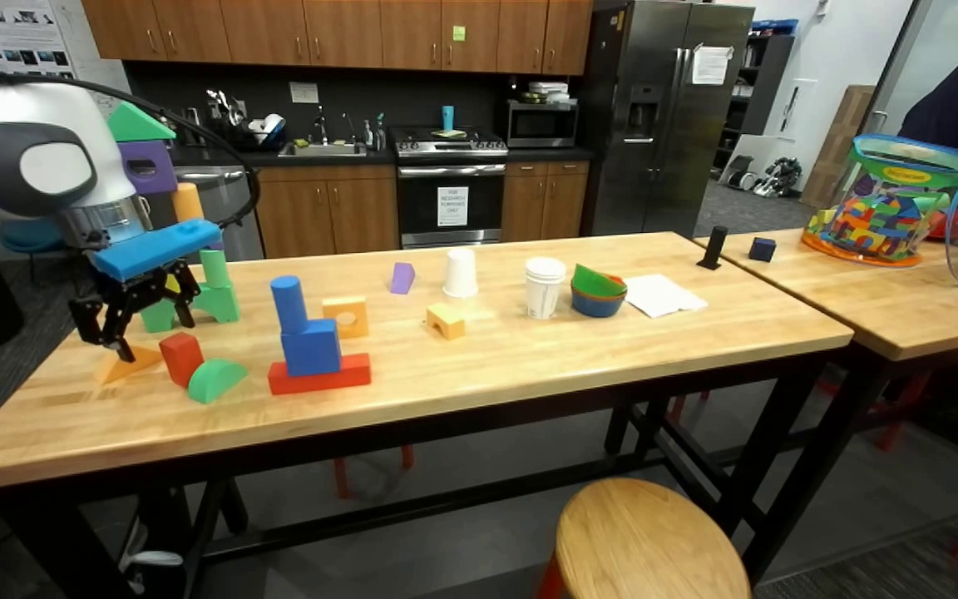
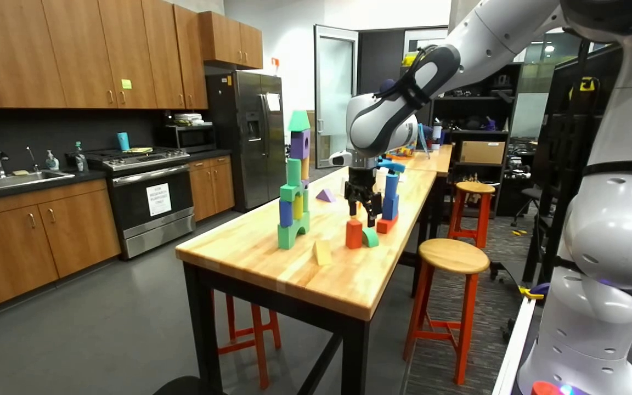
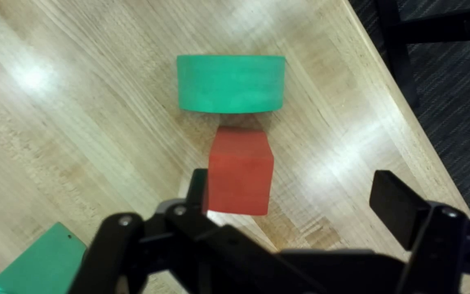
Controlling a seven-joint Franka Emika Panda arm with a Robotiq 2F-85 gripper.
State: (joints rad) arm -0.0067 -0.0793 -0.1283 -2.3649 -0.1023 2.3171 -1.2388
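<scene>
My gripper [image 3: 294, 194] is open above the wooden table, its fingers wide apart with nothing gripped. In the wrist view a red block [image 3: 239, 175] lies right beside the left finger; whether they touch I cannot tell. Beyond that block is a green half-round block [image 3: 231, 83], flat side down. An exterior view shows the red block [image 2: 354, 234] standing upright below the gripper [image 2: 362, 218], close to the green half-round [image 2: 370, 237]. A pale orange triangle block [image 1: 131, 363] rests on the table, partly behind a fingertip in that exterior view.
A tall tower of mixed blocks [image 2: 294, 174] stands near the gripper. Blue blocks [image 1: 311, 348] are stacked on a long red block [image 1: 346, 373]. Farther along are an orange arch [image 1: 446, 320], white cups [image 1: 545, 287], bowls [image 1: 597, 305] and paper [image 1: 664, 295]. The table edge [image 3: 414, 118] runs nearby.
</scene>
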